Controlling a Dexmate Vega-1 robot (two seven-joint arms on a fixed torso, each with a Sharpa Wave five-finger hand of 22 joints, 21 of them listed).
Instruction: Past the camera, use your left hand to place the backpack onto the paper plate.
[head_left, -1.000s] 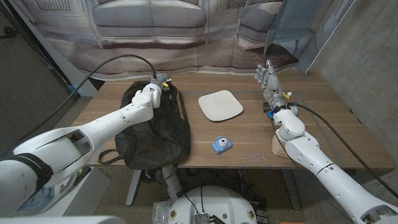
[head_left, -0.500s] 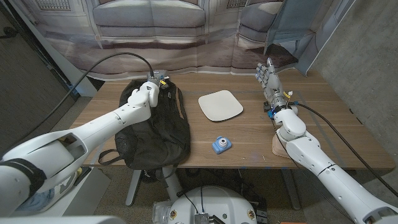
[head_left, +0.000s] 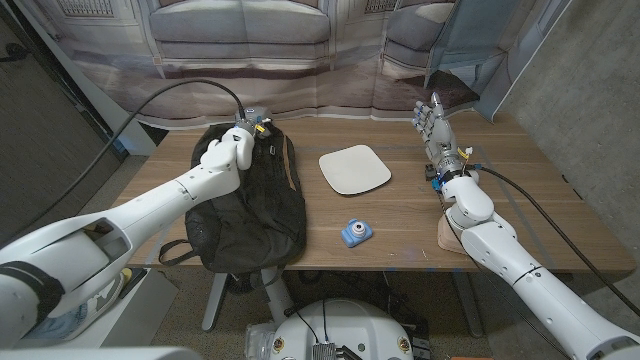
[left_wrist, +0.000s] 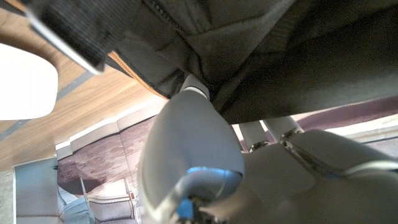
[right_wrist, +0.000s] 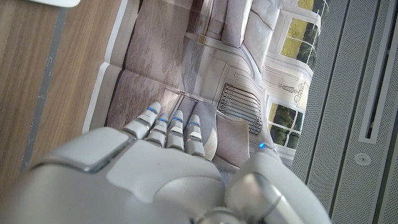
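Resting on the top end of the black backpack (head_left: 248, 205), the left hand (head_left: 228, 153) seems to grip the fabric, though its fingers are hidden. The backpack lies on the worktop (head_left: 400, 225) at nine o'clock from the paper plate (head_left: 354, 169), the blue camera (head_left: 354, 233) at six o'clock. The right hand (head_left: 432, 130) is held level, fingers straight, holding nothing.

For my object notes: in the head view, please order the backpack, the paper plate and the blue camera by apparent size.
1. backpack, clearly the largest
2. paper plate
3. blue camera, the smallest, though nearest the lens
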